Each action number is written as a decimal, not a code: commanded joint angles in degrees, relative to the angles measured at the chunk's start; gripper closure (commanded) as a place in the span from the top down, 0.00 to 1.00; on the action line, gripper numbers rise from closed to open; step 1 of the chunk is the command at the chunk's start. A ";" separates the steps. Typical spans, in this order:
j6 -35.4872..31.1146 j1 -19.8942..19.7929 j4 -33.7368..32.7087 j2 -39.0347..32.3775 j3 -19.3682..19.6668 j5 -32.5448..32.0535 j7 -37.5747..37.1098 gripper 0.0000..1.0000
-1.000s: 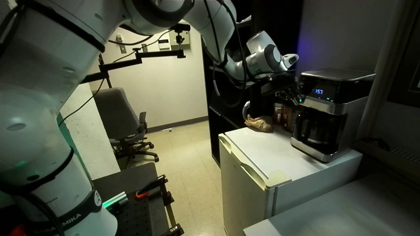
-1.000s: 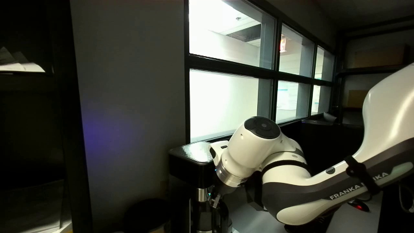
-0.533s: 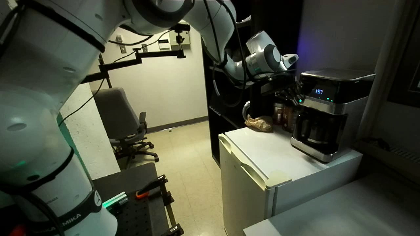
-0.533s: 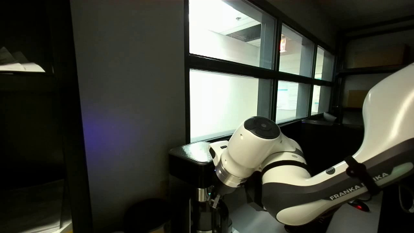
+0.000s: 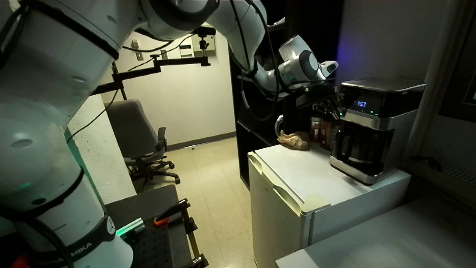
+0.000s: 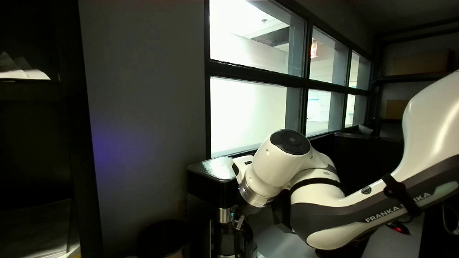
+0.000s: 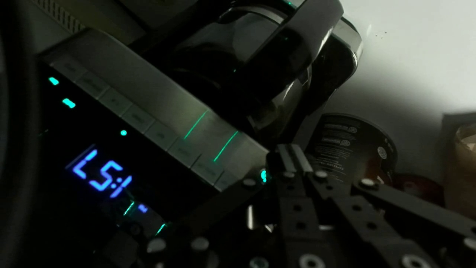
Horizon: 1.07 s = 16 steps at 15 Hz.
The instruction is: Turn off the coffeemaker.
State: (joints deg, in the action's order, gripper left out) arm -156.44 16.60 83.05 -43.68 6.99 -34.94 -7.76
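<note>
Your pincer is clenched on nothing near one end of the button row of the coffeemaker, which stands on the tabletop, so please align its tips with the correct button before pushing straight and gently.

1. The white cabinet carried the things on its pale top, yellowish at one corner.
2. The coffeemaker stood upright on it.
3. A crumpled brown bag lay well apart from it.
4. A jar and a reddish-brown container stood between those two.
</note>
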 commanded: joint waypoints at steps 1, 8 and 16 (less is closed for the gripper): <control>-0.91 1.41 -3.20 -1.50 2.71 -0.36 -0.78 0.00; -1.65 2.85 -2.72 -1.06 4.42 -1.42 -1.47 0.00; -2.35 4.07 -2.01 -0.26 5.89 -2.34 -2.31 0.00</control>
State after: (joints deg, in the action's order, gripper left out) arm -157.29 20.05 83.04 -43.57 10.94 -35.74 -8.62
